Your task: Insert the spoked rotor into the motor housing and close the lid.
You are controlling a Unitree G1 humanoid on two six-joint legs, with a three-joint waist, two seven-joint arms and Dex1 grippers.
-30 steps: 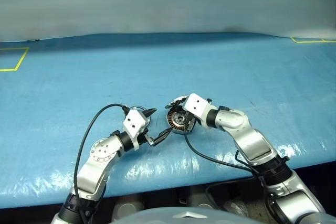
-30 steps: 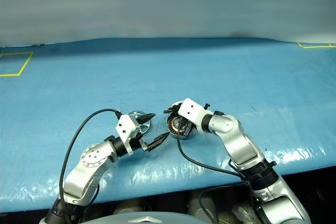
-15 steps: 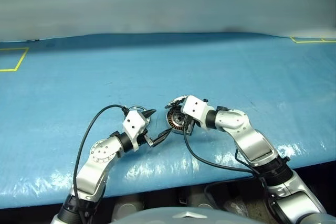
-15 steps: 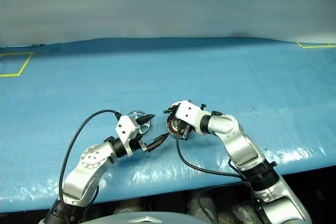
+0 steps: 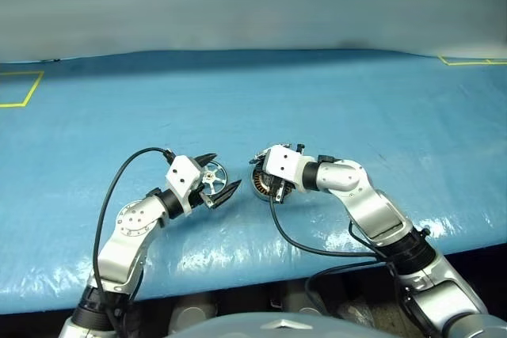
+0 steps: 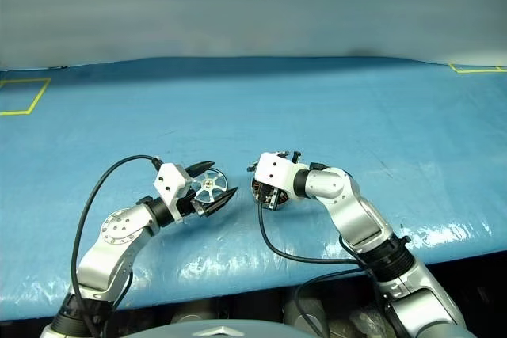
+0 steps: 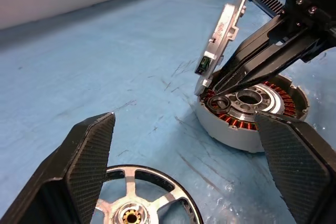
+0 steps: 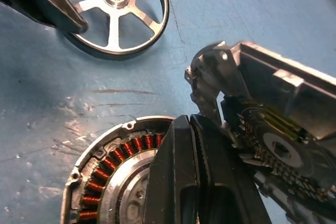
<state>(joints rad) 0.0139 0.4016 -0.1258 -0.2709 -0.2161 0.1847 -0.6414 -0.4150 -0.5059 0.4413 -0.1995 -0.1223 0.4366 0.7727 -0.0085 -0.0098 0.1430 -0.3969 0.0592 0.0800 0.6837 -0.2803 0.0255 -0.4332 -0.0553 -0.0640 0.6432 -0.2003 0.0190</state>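
The spoked rotor (image 5: 212, 179) lies flat on the blue table, a shiny silver wheel. My left gripper (image 5: 219, 174) is open, one black finger on each side of the rotor (image 7: 140, 211), without touching it as far as I can see. Just to the right sits the motor housing (image 5: 261, 184), its copper windings (image 7: 237, 121) showing. Its lid (image 7: 227, 29) stands raised on edge at the housing's rim. My right gripper (image 8: 184, 124) is shut, and its fingers (image 7: 257, 59) reach over the housing (image 8: 107, 174) against the lid's inner face (image 8: 273, 140).
The table is covered by a blue sheet (image 5: 317, 100), with its front edge close below both arms. Yellow tape marks lie at the far left (image 5: 20, 89) and far right (image 5: 467, 59). A black cable loops from each wrist.
My left gripper has drawn back to the left, away from the housing, and now straddles the rotor. My right gripper has edged left and rolled a little at the lid.
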